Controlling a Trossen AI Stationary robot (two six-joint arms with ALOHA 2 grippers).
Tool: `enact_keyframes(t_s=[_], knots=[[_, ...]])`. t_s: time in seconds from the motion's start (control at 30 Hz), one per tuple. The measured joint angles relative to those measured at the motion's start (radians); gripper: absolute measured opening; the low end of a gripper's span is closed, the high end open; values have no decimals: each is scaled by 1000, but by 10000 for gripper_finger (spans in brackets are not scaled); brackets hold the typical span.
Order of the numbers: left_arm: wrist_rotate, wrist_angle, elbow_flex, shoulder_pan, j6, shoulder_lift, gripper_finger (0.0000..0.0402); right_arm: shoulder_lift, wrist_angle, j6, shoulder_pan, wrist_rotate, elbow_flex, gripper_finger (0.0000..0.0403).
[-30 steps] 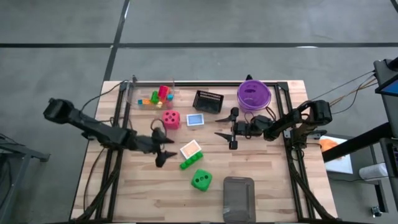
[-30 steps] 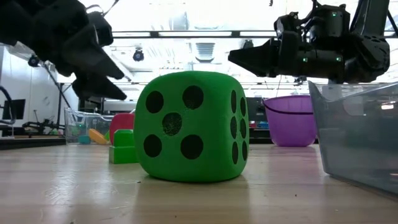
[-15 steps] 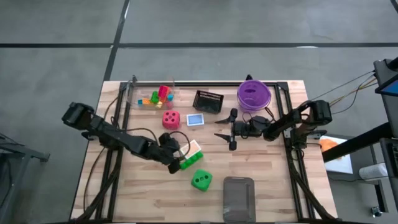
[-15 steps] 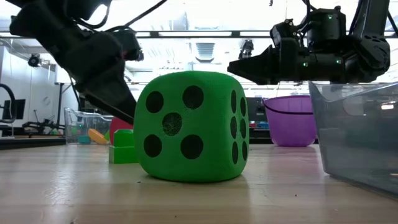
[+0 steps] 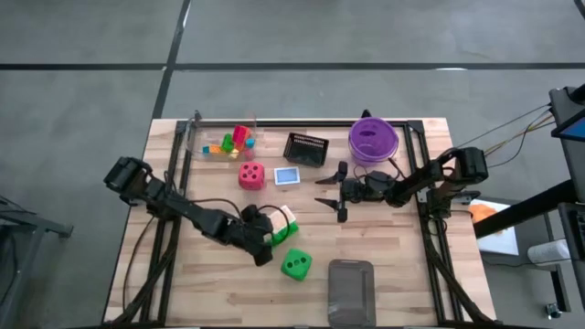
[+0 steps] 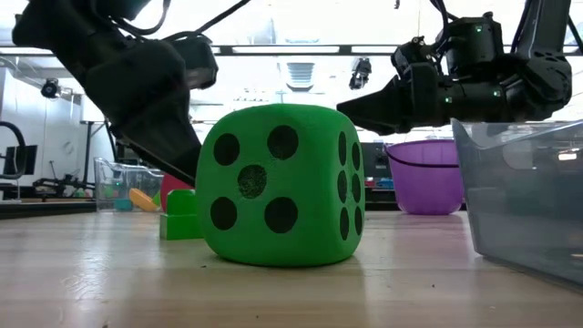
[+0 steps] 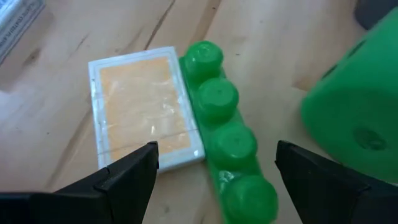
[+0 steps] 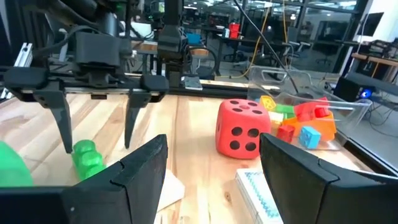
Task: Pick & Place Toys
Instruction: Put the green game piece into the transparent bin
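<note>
Above the green brick [image 7: 227, 140], left pincer [image 7: 214, 171] gapes, straddling both edges.

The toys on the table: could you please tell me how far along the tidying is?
Done: a few small bricks sit in the clear tray. In hand: nothing yet; the left claw hangs open over the long green brick beside the orange card. Left: both dice and the cards. The right claw waits open, empty.

Brick [image 7: 225, 134] lies between left gripper's [image 7: 214, 177] fingers [image 7: 127, 177]. Card [image 7: 144, 106] touches brick, die [image 7: 357, 112] beyond opposite finger.
</note>
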Motion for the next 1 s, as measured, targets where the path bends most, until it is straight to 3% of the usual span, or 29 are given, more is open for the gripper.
enact_keyframes(t_s=[0.2, 0.7, 0.83, 1.0], knots=[[50, -6, -10, -10, -32, 0, 328, 0, -4, 3, 0, 0, 0, 251], [44, -19, -10, -11, -75, 92, 320, 0, -7, 3, 0, 3, 11, 251], [45, -30, -10, -13, -74, 86, 270, 0, -11, 3, 0, 3, 11, 251], [45, -36, -10, -15, -71, 86, 162, 0, -11, 3, 0, 3, 11, 251]])
